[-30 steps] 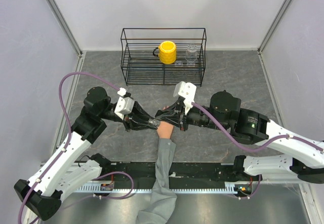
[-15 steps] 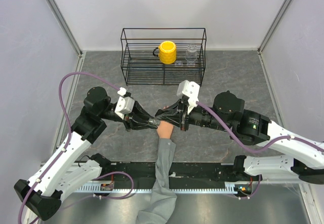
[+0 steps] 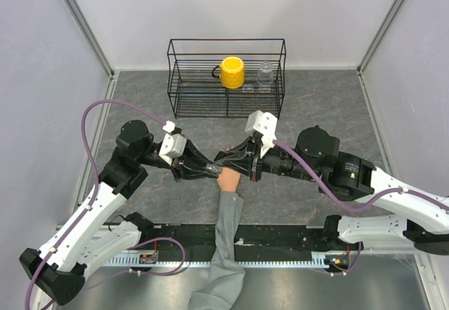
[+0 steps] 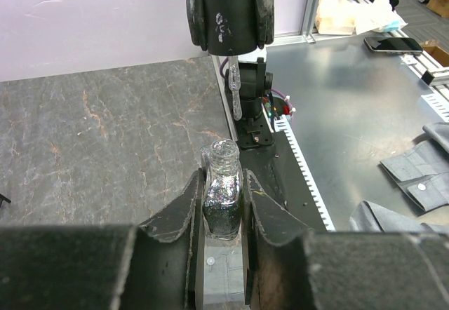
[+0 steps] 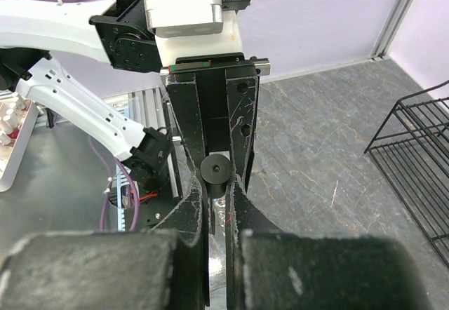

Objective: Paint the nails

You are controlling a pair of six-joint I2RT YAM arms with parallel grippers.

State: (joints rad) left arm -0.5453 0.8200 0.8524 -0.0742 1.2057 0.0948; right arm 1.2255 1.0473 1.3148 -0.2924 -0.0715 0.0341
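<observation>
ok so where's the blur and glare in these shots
Top external: evenly lit and sharp, soft shadows and pale glare on the metal bench at the bottom edge. Left wrist: polish bottle crisp, the left fingers blurred towards the bottom edge, a pale sheen on the metal bench. Right wrist: brush cap sharp, the right fingers out of focus nearest the lens.

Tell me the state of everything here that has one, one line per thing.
left gripper: shut on the polish bottle
polish bottle: uncapped, mouth open, upright
right gripper: shut on the black cap
black cap: off the bottle
brush: out of the bottle
mannequin hand: lying on the table under the grippers, nails hidden
yellow mug: upright in the wire rack
glass jar: upright in the rack
</observation>
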